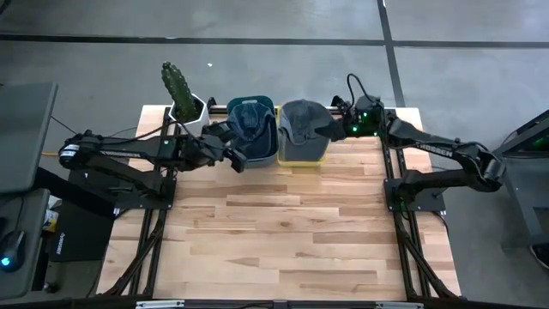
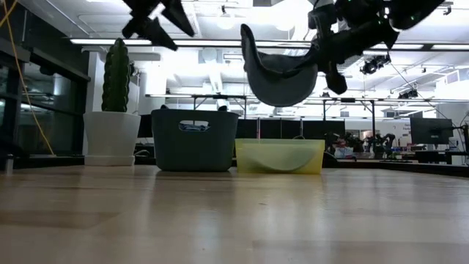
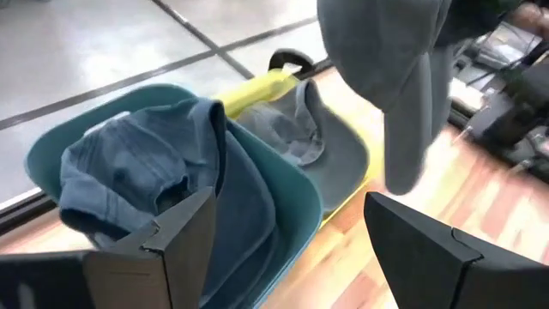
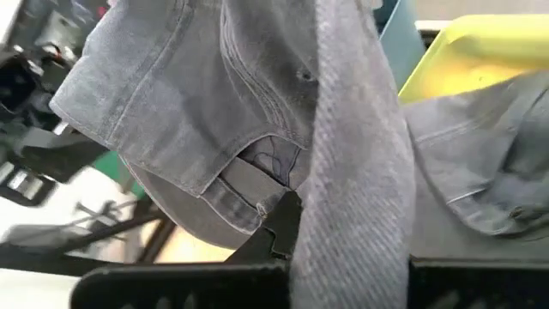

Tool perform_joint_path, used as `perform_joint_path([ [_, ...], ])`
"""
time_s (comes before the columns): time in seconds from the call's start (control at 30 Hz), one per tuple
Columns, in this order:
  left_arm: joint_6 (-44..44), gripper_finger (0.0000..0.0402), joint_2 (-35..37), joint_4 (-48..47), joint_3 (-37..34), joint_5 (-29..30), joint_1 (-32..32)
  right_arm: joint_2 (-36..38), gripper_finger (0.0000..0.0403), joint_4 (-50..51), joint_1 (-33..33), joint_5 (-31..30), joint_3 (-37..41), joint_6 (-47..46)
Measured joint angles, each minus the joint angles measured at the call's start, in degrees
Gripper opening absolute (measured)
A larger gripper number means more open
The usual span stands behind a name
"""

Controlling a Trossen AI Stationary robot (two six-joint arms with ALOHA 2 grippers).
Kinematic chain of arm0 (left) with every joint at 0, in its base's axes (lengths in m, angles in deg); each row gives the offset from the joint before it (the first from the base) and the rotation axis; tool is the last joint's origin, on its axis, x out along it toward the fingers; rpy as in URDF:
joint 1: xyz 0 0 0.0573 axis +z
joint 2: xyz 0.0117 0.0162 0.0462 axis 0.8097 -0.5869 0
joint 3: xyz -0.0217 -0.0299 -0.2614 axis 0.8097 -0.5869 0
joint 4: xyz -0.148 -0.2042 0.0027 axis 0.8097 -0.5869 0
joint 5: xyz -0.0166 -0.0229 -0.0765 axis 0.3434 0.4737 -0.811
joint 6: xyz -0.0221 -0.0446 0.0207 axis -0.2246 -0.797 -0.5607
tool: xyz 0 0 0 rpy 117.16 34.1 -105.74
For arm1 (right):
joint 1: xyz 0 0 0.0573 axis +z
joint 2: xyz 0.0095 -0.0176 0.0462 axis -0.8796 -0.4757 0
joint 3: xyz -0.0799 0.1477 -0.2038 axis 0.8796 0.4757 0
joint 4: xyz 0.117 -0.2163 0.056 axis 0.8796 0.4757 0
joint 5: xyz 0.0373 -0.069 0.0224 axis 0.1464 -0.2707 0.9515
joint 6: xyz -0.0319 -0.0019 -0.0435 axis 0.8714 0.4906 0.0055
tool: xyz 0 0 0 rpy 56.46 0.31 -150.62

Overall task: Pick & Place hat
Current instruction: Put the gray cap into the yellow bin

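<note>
**Grey hat held over the yellow bin**

Bare wooden table (image 1: 283, 223) fills the foreground. At its far edge stand a teal bin (image 1: 255, 146) and a yellow bin (image 1: 302, 154), touching side by side, with a potted cactus (image 1: 178, 90) beside the teal one. A blue hat (image 1: 249, 116) lies in the teal bin; another grey hat (image 3: 292, 142) lies in the yellow one. The right tool (image 1: 336, 127) is clamped on a grey hat (image 1: 302, 120), holding it above the yellow bin. The left tool (image 1: 238, 154) hovers over the teal bin, fingers spread apart and holding nothing.
</note>
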Motion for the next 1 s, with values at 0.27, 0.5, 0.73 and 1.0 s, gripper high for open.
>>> perform_joint_path([
  [0.27, -6.35, 0.0271, 6.67, 10.10, -11.73, -1.32, -0.01, -0.13, 0.0005, 17.03, -4.84, 0.66, -7.97, 10.79],
  [0.5, -6.42, 0.0271, 13.93, 31.54, -24.60, -2.98, -3.82, -1.35, 0.0005, 18.88, -11.68, 7.54, -8.18, 11.47],
  [0.73, 0.97, 0.0271, 16.02, 41.09, -26.56, -9.98, -7.69, -7.66, 0.0005, 16.77, -14.76, 13.77, -8.18, 10.90],
  [1.0, 0.75, 0.0271, 19.81, 39.83, -28.85, -7.87, -8.26, -14.41, 0.0005, 8.53, -14.90, 16.17, -8.18, 6.58],
])
